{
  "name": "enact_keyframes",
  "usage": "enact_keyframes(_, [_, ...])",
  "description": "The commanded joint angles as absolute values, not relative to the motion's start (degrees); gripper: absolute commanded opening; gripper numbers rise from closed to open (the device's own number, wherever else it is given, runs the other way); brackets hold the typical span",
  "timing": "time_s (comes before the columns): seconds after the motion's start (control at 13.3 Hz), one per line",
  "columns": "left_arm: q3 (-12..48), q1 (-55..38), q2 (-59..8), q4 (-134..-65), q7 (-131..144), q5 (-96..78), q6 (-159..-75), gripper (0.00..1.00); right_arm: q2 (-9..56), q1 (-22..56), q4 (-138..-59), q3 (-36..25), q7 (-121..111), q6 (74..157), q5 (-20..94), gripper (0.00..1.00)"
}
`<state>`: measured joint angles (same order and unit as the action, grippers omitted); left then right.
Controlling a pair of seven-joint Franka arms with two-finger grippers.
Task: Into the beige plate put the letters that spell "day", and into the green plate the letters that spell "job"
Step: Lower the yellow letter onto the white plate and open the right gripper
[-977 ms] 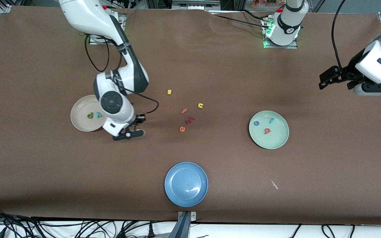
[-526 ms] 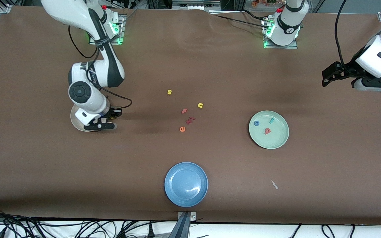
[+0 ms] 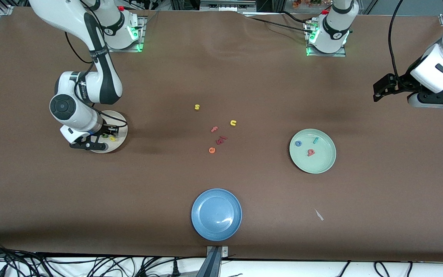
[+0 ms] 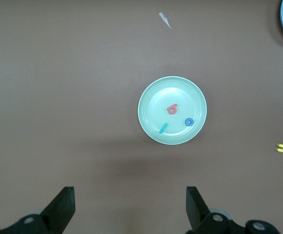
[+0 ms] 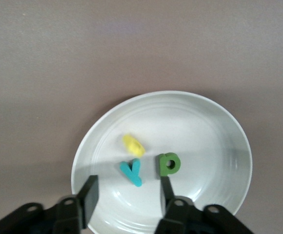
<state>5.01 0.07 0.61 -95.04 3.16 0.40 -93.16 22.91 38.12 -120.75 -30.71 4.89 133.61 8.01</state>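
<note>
Beige plate (image 5: 214, 117): yellow a (image 5: 133, 145), teal y (image 5: 131, 172), green d (image 5: 169, 164). Green plate (image 3: 327, 161) pale mint.

A brown table (image 3: 244, 77) with black cables (image 3: 90, 267) along its near edge.

You will find the worktop (image 3: 244, 77) covered in matt brown sheet. The beige plate (image 5: 219, 131), green plate (image 4: 151, 97) and blue plate (image 3: 206, 227) show glossy glaze. The letters (image 5: 170, 164) look matt, foam-like.
</note>
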Motion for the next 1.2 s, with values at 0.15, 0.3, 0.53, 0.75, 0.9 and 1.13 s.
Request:
enact_keyframes(0.15, [5.8, 0.97, 0.97, -95.45, 2.02, 1.41, -93.6, 1.0, 22.41, 38.85, -111.74, -29.97, 7.55, 119.32, 8.17, 1.0])
enact_keyframes(0.3, [5.8, 1.05, 0.97, -95.54, 2.02, 1.41, -93.52, 1.0, 22.41, 39.64, -107.25, -29.27, 9.92, 112.44, 8.17, 1.0])
enact_keyframes(0.53, [5.8, 1.05, 0.97, -95.45, 2.02, 1.41, -93.6, 1.0, 22.32, 40.43, -101.8, -28.83, 11.34, 103.39, 8.17, 1.0])
enact_keyframes(0.75, [5.71, 1.05, 0.97, -95.45, 2.02, 1.41, -93.52, 1.0, 20.93, 38.95, -97.3, -25.43, 15.54, 96.68, 7.91, 1.0])
enact_keyframes(0.9, [5.71, 1.05, 0.97, -95.54, 2.11, 1.41, -93.52, 1.0, 17.77, 29.49, -96.94, -13.86, 16.26, 96.15, 6.16, 1.0])
enact_keyframes(1.13, [5.63, 1.32, 0.97, -95.54, 2.02, 1.41, -93.08, 1.0, 12.76, 19.62, -97.03, -6.51, 15.12, 96.42, 3.96, 1.0])
